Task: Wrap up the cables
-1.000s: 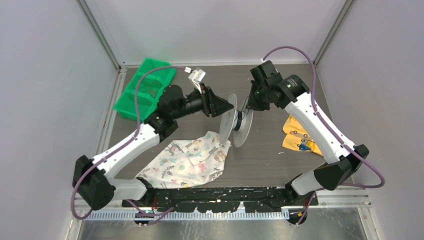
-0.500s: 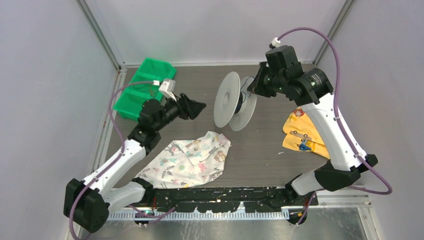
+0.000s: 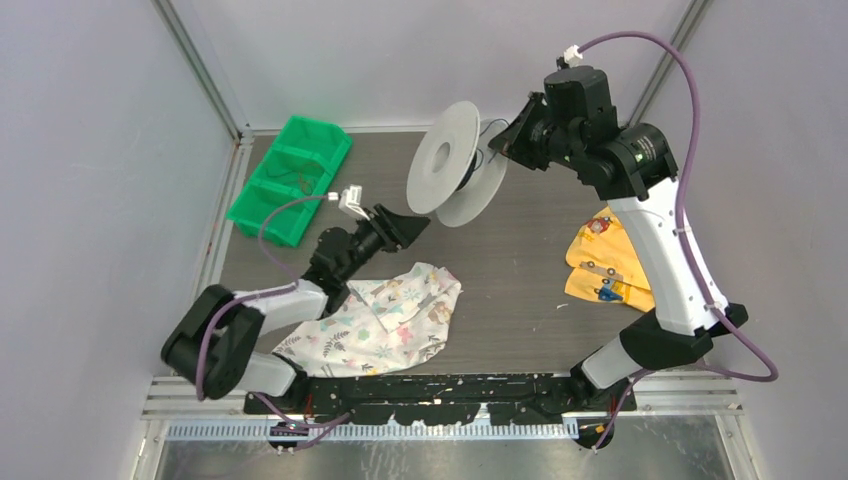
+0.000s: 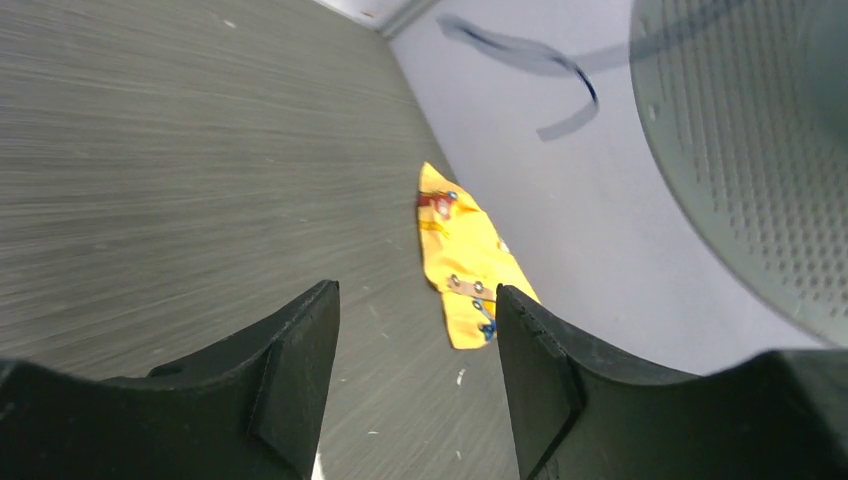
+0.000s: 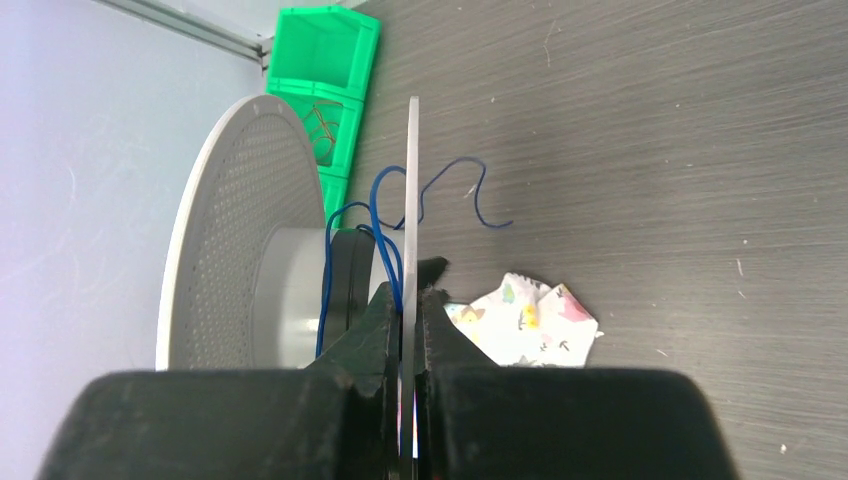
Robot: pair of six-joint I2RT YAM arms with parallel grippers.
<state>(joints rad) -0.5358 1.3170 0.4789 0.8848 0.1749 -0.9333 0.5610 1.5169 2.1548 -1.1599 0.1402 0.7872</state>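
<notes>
At the far left of the counter (image 3: 520, 300), a green bin (image 3: 290, 180) with compartments is sitting beside the edge rail. Just nearer, the left arm (image 3: 270, 300) is lying low and folded, reaching toward the middle; the left jaws are standing partly open with nothing between the fingers (image 4: 290, 370), and they are hovering just beyond a patterned cloth (image 3: 385, 320) that is lying crumpled near the front edge. Past that, over the far middle of the counter, the pale grey spool (image 3: 445, 160) is hanging clear of the surface with its two perforated discs standing on edge. The cables (image 5: 374, 220), thin dark blue wire, are sitting wound around the hub between the discs, with a few loose loops and one free end curling out past the thinner disc. The right arm (image 3: 650, 240) is rising tall from the front right and bending over to the spool. The right jaws are pinching tight on the rim of that thinner disc, and the wrist view is showing the disc's edge running straight between the two fingers (image 5: 370, 340). On the right, a yellow cloth (image 3: 605, 268) is lying flat on the counter beneath the arm.
</notes>
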